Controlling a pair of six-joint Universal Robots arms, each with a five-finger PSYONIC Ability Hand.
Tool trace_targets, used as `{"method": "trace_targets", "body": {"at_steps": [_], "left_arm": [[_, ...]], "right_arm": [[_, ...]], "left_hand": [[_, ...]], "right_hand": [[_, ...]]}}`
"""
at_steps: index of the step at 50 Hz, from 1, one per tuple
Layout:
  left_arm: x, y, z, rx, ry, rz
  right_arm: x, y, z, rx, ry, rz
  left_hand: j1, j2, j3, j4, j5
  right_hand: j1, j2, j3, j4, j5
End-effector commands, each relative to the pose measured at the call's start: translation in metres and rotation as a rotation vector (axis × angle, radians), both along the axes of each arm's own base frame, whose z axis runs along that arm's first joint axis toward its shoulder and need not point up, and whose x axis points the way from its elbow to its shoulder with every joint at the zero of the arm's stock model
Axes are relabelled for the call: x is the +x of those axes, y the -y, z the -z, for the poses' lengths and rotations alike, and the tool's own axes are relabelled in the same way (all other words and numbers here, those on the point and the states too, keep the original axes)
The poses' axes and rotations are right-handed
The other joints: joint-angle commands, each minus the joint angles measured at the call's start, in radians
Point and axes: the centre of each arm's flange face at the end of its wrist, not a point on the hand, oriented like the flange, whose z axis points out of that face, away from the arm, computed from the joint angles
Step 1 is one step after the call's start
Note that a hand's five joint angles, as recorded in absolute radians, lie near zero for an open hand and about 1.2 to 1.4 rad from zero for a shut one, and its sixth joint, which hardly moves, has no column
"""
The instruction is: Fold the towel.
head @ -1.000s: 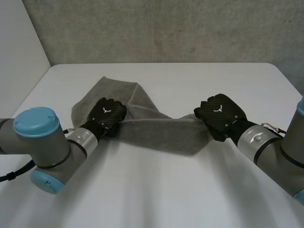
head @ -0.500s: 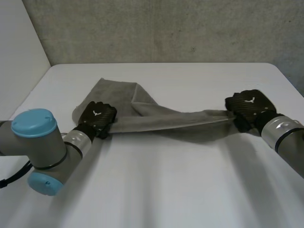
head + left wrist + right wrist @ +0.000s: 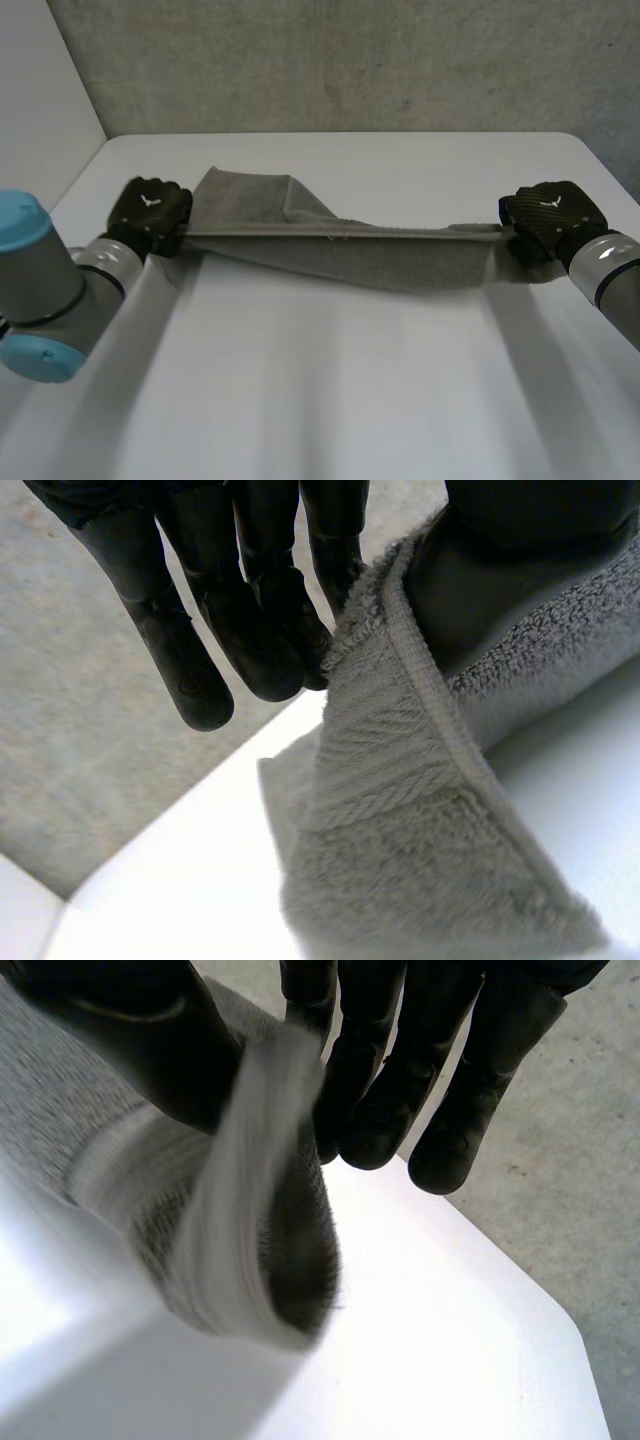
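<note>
Grey towel (image 3: 340, 258) is hanging stretched between our hands over the white table (image 3: 330, 400); we are pinching one end in our left hand (image 3: 150, 210), the other in our right hand (image 3: 548, 212).

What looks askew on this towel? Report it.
The towel is stretched taut between the left hand and right hand, each pinching an end of one edge. Behind that edge, near the left hand, the cloth lies bunched in a crooked fold on the table, not flat.
</note>
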Motion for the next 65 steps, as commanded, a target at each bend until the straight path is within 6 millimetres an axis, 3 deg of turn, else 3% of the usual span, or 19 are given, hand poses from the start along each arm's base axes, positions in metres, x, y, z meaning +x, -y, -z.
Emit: {"method": "trace_targets", "body": {"at_steps": [1,2,6,8,9,10,11,13,14,16,21,27,39,54,59,65], "left_arm": [[0.007,-0.002,-0.045,-0.098,0.009,-0.013],[0.008,-0.005,-0.059,-0.131,-0.001,-0.01],[0.009,-0.011,-0.074,-0.169,-0.009,-0.011],[0.009,-0.012,-0.074,-0.169,-0.008,-0.011],[0.009,-0.014,-0.072,-0.159,-0.006,-0.008],[0.009,-0.017,-0.066,-0.141,-0.003,-0.004],[0.009,-0.017,-0.066,-0.141,-0.003,-0.004],[0.01,-0.023,-0.052,-0.094,0.009,-0.002],[0.01,-0.023,-0.051,-0.094,0.009,-0.002],[0.011,-0.027,-0.033,-0.039,0.021,0.0],[0.01,-0.032,-0.013,0.026,0.033,0.004],[0.01,-0.032,-0.006,0.047,0.037,0.005],[0.014,-0.03,-0.007,0.047,0.035,-0.006],[0.03,-0.021,-0.022,0.006,0.026,-0.061],[0.03,-0.022,-0.022,0.007,0.026,-0.061],[0.031,-0.022,-0.02,0.012,0.027,-0.062]], "right_arm": [[0.002,-0.005,-0.029,-0.054,0.015,-0.011],[0.002,-0.007,-0.033,-0.059,0.014,-0.014],[0.003,-0.009,-0.034,-0.049,0.011,-0.019],[0.004,-0.011,-0.023,0.004,0.001,-0.026],[0.004,-0.011,-0.023,0.004,0.001,-0.026],[0.004,-0.01,-0.013,0.037,-0.009,-0.024],[0.004,-0.01,-0.013,0.037,-0.009,-0.024],[0.005,-0.006,0.011,0.108,-0.028,-0.022],[0.005,-0.006,0.011,0.109,-0.028,-0.022],[0.007,-0.005,0.031,0.165,-0.034,-0.029],[0.008,-0.003,0.049,0.211,-0.026,-0.032],[0.009,-0.005,0.048,0.21,-0.021,-0.035],[0.019,-0.023,0.036,0.224,-0.014,-0.067],[0.018,-0.027,0.046,0.294,-0.041,-0.06],[0.015,-0.029,0.037,0.303,-0.039,-0.052],[0.014,-0.035,0.005,0.213,-0.013,-0.056]], "left_hand": [[0.097,0.056,0.052,0.037,0.083],[0.097,0.056,0.052,0.037,0.083],[0.097,0.056,0.052,0.037,0.083],[0.097,0.056,0.052,0.037,0.083],[0.097,0.056,0.052,0.037,0.083],[0.097,0.056,0.052,0.037,0.083],[0.097,0.056,0.052,0.037,0.083],[0.097,0.056,0.052,0.037,0.083],[0.097,0.056,0.052,0.037,0.083],[0.097,0.056,0.052,0.037,0.083],[0.097,0.056,0.052,0.037,0.083],[0.097,0.056,0.052,0.037,0.083],[0.097,0.056,0.052,0.037,0.083],[0.097,0.056,0.052,0.037,0.083],[0.097,0.056,0.052,0.037,0.083],[0.097,0.056,0.052,0.037,0.083]], "right_hand": [[0.082,0.071,0.068,0.069,0.076],[0.082,0.071,0.068,0.069,0.076],[0.082,0.071,0.068,0.069,0.076],[-0.471,-0.483,-0.485,-0.484,-0.478],[-0.475,-0.486,-0.488,-0.487,-0.481],[-0.695,-0.707,-0.709,-0.708,-0.702],[-0.698,-0.709,-0.711,-0.711,-0.704],[-0.946,-0.958,-0.96,-0.959,-0.953],[-0.947,-0.959,-0.961,-0.96,-0.954],[-1.006,-1.017,-1.019,-1.019,-1.012],[-1.024,-1.035,-1.037,-1.036,-1.03],[-1.029,-1.041,-1.043,-1.042,-1.036],[-1.003,-1.015,-1.017,-1.016,-1.01],[-0.786,-0.797,-0.8,-0.799,-0.792],[-0.798,-0.809,-0.811,-0.81,-0.804],[-0.798,-0.809,-0.811,-0.81,-0.804]]}}
